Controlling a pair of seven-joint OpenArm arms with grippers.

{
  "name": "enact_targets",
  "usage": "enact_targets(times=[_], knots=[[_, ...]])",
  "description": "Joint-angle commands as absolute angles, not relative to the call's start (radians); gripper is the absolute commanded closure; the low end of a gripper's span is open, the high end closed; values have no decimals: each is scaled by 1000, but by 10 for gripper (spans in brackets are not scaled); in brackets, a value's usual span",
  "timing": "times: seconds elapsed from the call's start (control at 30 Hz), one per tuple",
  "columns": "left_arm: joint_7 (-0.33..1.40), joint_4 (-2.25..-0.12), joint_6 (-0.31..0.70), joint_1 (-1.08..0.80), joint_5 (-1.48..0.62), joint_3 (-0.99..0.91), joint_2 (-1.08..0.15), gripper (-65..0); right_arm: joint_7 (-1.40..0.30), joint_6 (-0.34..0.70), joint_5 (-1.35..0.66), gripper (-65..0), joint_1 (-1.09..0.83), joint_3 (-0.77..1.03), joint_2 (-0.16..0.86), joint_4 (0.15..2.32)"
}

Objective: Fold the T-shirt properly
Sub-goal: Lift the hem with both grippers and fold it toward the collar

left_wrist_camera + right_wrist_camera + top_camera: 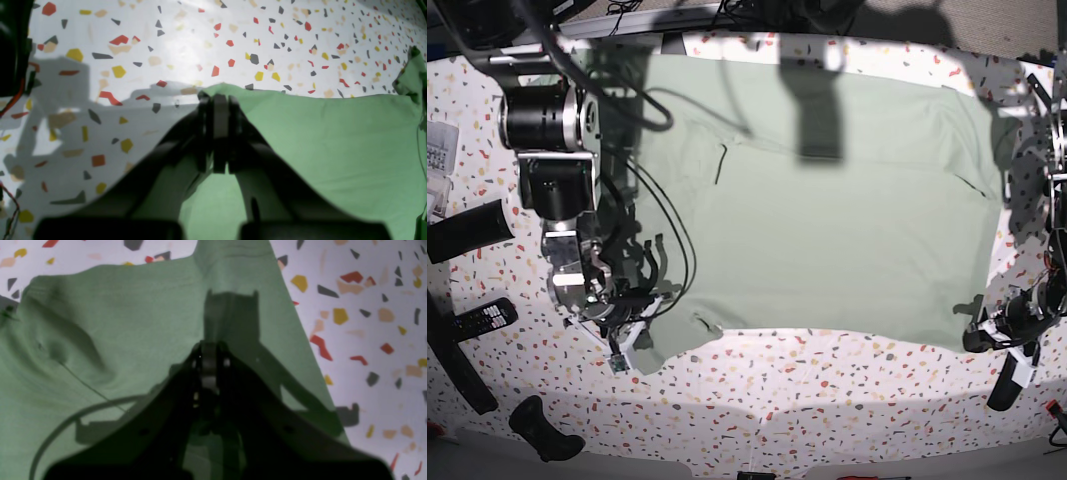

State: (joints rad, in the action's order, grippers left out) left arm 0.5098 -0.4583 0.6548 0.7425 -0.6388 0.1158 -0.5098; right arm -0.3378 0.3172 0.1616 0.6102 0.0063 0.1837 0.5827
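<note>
1. Looks like a robotics lab or test bench.
2. Shown by a terrazzo-patterned worktop [827, 400], two mounted arms trailing loose black cables [662, 230], and remote controls [482, 320] lying at the table's edge.

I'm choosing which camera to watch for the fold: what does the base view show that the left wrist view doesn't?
Only the base view shows the whole spread T-shirt, both arms at its near corners, and the right tool. Only the left wrist view shows, close up, the left tool shut on the shirt's edge. Both show the pale green cloth on the speckled table.
</note>
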Motion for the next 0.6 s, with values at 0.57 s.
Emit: enact_targets(times=[0.57], knots=[[501,-473,658,779,-656,111,-524,0,-494,479,63,0,699,8,191,710]])
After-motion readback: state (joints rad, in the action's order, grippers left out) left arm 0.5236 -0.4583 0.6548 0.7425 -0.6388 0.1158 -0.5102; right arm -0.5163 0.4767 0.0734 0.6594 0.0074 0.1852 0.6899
